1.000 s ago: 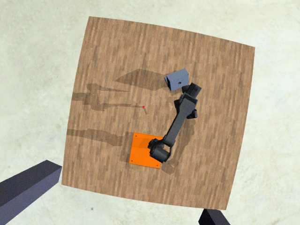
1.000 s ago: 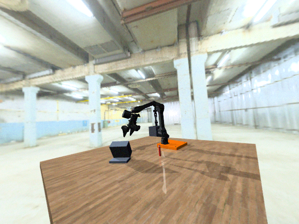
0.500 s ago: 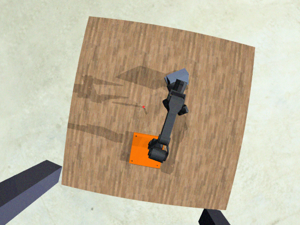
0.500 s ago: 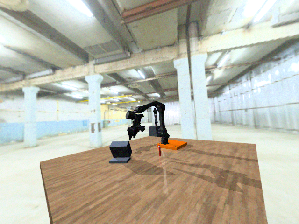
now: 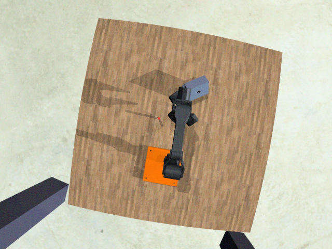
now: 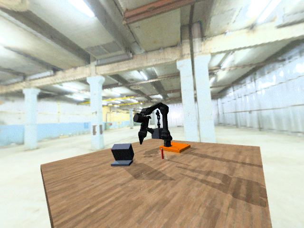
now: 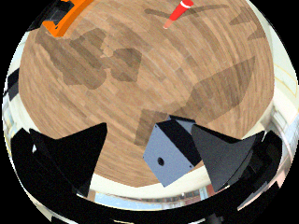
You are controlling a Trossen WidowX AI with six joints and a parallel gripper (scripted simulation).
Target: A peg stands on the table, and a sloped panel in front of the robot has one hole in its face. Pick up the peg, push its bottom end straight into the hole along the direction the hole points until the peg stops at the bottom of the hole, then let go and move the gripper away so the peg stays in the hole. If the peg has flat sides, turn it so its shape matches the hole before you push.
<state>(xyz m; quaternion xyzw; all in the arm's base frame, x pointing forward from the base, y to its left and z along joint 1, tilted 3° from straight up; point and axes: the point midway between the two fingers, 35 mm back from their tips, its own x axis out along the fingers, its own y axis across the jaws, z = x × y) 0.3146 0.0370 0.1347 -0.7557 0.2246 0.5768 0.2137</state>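
A thin red peg (image 5: 158,118) (image 6: 162,153) (image 7: 180,12) with a pale band near its top stands upright on the table. In the top view it is left of the arm. The blue-grey sloped panel (image 5: 195,90) (image 6: 121,152) (image 7: 169,154) has one small dark hole (image 5: 198,91) (image 7: 161,161) in its face; the hole's shape is too small to tell. My gripper (image 6: 140,143) (image 7: 149,128) is open and empty, above the table and away from the peg. In the top view the arm covers the panel's left edge, and the fingertips cannot be made out clearly.
The arm's orange base plate (image 5: 154,167) (image 6: 180,147) (image 7: 57,29) is at the near side of the table (image 5: 227,161) (image 6: 98,196) in the top view. Shadows of the arm, peg and panel fall across the wood.
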